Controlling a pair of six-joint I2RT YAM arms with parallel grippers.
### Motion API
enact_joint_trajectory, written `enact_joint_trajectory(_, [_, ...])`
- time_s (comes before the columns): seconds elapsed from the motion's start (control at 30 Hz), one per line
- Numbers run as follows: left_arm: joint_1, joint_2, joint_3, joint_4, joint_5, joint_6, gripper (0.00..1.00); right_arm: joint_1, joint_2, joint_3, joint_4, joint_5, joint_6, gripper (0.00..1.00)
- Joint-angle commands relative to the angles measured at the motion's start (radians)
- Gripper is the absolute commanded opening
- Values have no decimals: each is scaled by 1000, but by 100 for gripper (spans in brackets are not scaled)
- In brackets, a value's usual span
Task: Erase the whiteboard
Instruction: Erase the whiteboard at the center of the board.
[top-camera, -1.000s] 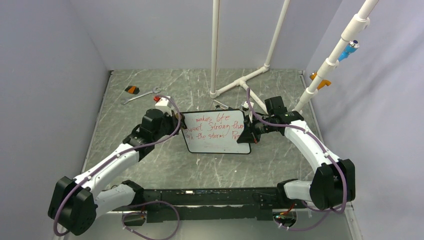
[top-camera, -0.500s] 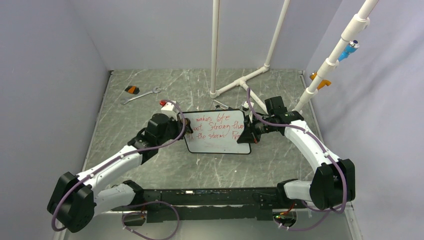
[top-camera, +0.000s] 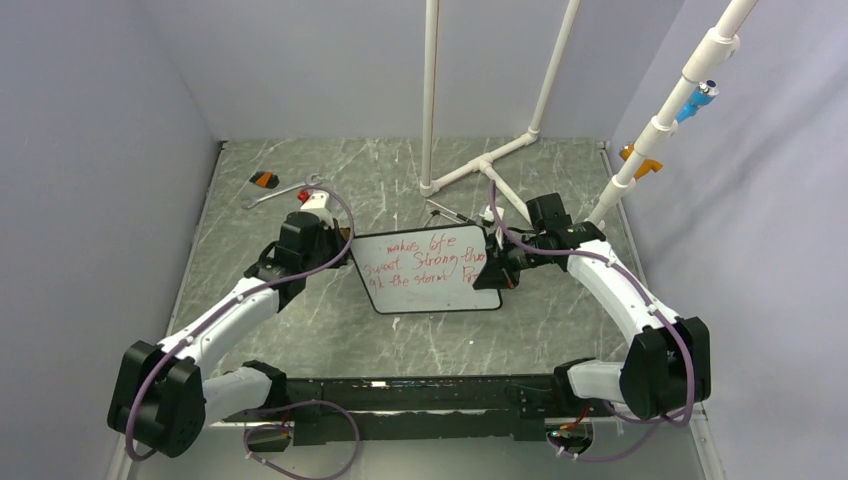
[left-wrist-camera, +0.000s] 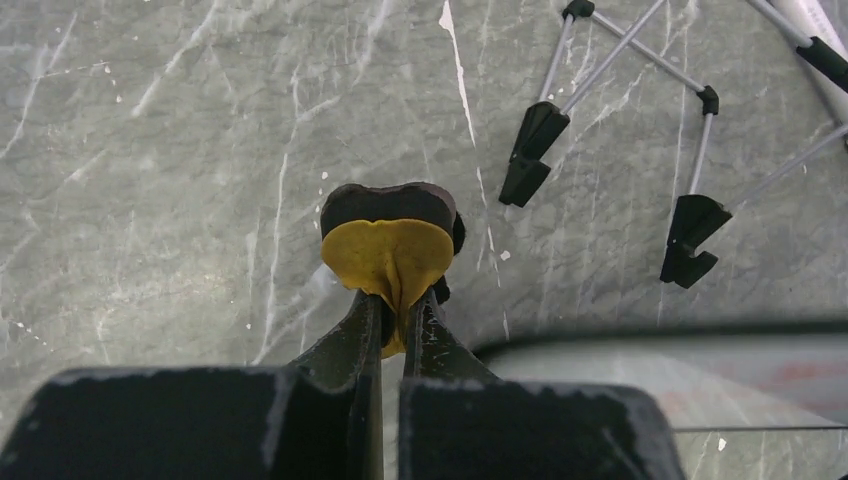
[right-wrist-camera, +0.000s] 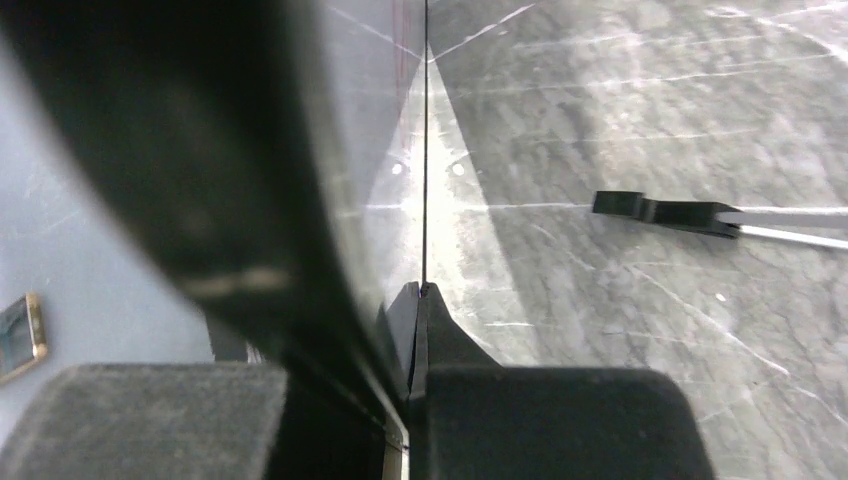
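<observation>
Yellow-and-black soft eraser pad (left-wrist-camera: 388, 240) is pinched between the closed fingers of the left gripper (left-wrist-camera: 393, 310), just beside the left edge of the small black-framed whiteboard (top-camera: 430, 270). The right gripper (top-camera: 497, 268) is clamped on the board's right edge. The board carries red handwriting and sits mid-way across the grey marbled tabletop (top-camera: 300, 330).

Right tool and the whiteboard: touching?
Touching. The right wrist view shows the whiteboard's thin edge running straight into the shut right tool, pinched between its fingers.

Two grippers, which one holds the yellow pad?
The left gripper, shut on the yellow-and-black eraser pad; the right gripper clamps the small black-framed whiteboard.
</observation>
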Motion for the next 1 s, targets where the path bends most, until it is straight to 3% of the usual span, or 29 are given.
enact_joint_trajectory(0.0, [8,-9,50,40,73,44,0,37,-3,9,-88,-51,-108,0])
enact_joint_trajectory(0.13, [-3,-72,65,-6,80,44,0,36,-6,6,-82,-47,-104,0])
enact_joint_trajectory(0.3, [-3,-189,32,-146,-145,45,0,28,-12,1,-46,-17,-63,0])
enact_joint_trajectory(0.43, [-2,-264,2,-200,-229,26,0,20,-15,0,-27,-2,-44,0])
enact_joint_trajectory(0.57, [-3,-316,-16,-200,-192,18,0,3,-23,-4,-26,-10,-39,0])
enact_joint_trajectory(0.7, [-28,-371,-38,-90,37,31,0,0,-28,-8,-20,-7,-34,0])
enact_joint_trajectory(0.97, [-252,-240,46,-72,-50,4,0,1,-20,-6,-17,-5,-31,0])
